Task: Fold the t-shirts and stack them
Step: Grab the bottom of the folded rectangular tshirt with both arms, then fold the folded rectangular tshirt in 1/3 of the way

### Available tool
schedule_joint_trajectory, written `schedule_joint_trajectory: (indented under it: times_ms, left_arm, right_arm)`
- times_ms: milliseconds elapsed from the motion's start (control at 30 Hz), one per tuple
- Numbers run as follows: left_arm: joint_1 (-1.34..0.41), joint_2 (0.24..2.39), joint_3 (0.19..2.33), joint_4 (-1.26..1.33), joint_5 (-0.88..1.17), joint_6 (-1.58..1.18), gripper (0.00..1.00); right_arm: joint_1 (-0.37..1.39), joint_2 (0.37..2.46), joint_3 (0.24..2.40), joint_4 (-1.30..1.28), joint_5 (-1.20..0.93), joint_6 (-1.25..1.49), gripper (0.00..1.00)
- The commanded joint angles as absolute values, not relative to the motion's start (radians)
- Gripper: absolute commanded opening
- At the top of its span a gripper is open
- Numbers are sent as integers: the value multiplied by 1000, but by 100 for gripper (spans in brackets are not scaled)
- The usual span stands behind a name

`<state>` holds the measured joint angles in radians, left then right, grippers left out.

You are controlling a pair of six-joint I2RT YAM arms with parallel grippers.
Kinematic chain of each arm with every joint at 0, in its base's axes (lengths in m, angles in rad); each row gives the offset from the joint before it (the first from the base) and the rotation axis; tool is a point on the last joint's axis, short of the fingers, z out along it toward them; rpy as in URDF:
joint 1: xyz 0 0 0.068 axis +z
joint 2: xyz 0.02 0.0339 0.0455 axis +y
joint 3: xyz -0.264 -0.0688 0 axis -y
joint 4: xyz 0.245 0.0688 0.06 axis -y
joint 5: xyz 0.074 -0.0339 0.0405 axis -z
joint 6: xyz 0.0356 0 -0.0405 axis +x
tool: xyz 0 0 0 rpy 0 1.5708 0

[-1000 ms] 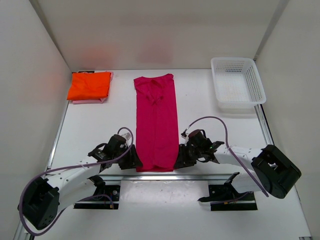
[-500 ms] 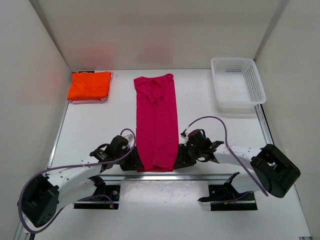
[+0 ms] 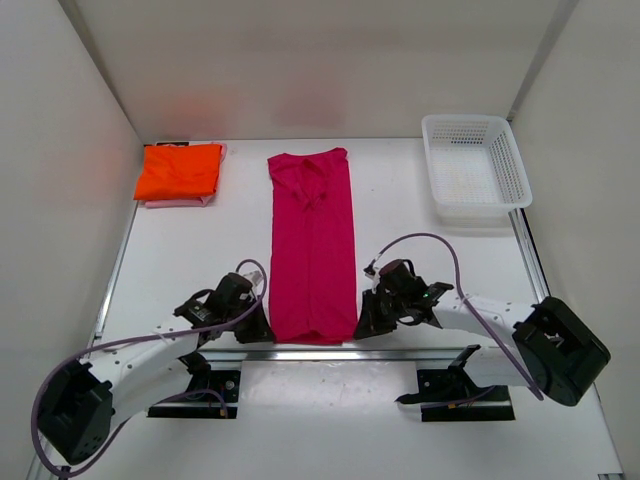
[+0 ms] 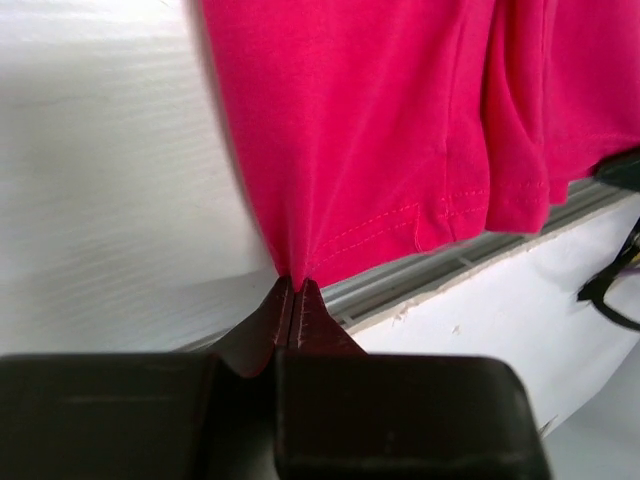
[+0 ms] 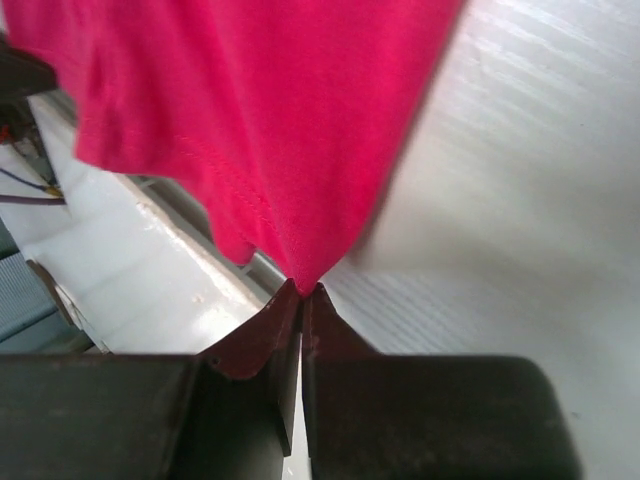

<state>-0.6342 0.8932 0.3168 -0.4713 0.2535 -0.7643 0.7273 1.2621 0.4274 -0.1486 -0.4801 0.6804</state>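
magenta t-shirt (image 3: 313,245): long strip down the middle, near hem right at the fingertips
left gripper (image 4: 292,288): pinched tight on left hem corner
right gripper (image 5: 301,290): same deal, right hem corner
orange t-shirt (image 3: 180,170): folded, far left, on top of pink t-shirt (image 3: 178,203)
count: three shirts, two grippers, one basket (image 3: 520,175) far right
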Motion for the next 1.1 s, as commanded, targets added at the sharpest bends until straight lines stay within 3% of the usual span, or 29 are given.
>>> schedule_joint_trajectory:
  times_ms: [0,233,433,1067]
  left_arm:
    - [-687,887,321,-497,273,-767,0]
    - [-770,856,304,-500,299,-835,0]
    - [-666,850,394,-546,377,-766,0]
    - [-364,1383,931,-557,420,-534,0]
  right_arm:
    - [739,1206,422,-187,-495,667,0]
    - [784,1181,430,-225,-532,678,0]
    - [753,1178,500,-282,-561,631,0]
    - [433,1600,1043,-538,-652,315,0]
